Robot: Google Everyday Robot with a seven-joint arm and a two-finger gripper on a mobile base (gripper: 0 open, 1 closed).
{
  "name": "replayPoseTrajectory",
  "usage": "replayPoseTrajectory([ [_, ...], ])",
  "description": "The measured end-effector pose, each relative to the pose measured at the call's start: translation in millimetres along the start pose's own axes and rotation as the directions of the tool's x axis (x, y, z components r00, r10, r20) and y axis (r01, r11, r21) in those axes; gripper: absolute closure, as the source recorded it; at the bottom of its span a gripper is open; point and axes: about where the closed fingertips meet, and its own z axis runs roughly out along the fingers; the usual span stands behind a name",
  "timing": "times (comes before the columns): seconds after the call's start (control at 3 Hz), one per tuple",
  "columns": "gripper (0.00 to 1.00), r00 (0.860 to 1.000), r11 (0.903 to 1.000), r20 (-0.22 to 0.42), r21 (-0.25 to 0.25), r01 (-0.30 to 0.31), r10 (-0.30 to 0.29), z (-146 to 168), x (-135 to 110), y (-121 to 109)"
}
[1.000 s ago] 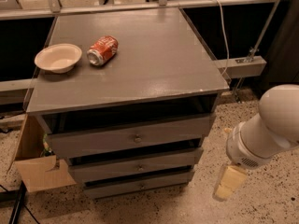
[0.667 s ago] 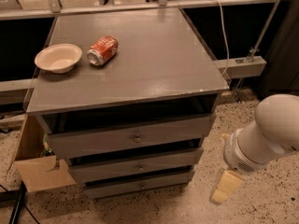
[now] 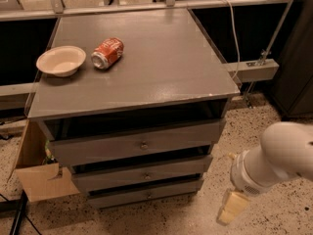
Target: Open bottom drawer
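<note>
The gripper (image 3: 232, 207) hangs low at the near right of the scene, just above the speckled floor (image 3: 274, 214), on the end of a thick white arm (image 3: 279, 155) that comes in from the right edge. Only a pale tan piece of it shows below the white wrist collar, and it is fully open. It holds nothing that can be seen, and it is right of the grey cabinet (image 3: 146, 77), apart from it and touching no drawer.

The bottom drawer (image 3: 161, 192) is the lowest of three fronts on the cabinet's near face: a shallow grey strip with a small round knob (image 3: 149, 196) at its middle. It lies left of the gripper at about the same height, and its front sits tucked in under the middle drawer (image 3: 117, 178), with a dark gap between them. Above that is the taller top drawer (image 3: 98, 151), also with a centre knob, under a dark open slot below the cabinet top.

On the cabinet top, toward the far left, a shallow cream bowl (image 3: 61, 60) stands upright — just right of it a red drink can (image 3: 108, 53) lies on its side, close to the bowl but not touching. A brown cardboard box (image 3: 41, 182) sits on the floor against the cabinet's left side. A white cable (image 3: 235, 33) runs down past the far right corner.
</note>
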Motion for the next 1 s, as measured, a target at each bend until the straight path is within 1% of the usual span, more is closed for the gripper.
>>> replayPoseTrajectory([
  [0.33, 0.0, 0.999, 0.9993, 0.032, 0.029, 0.022, -0.023, 46, 12, 2],
  [0.67, 0.0, 0.997, 0.9977, 0.059, 0.05, 0.046, -0.049, 100, 22, 3],
  [1.0, 0.0, 0.995, 0.9979, 0.081, 0.045, 0.046, -0.05, 155, 33, -6],
])
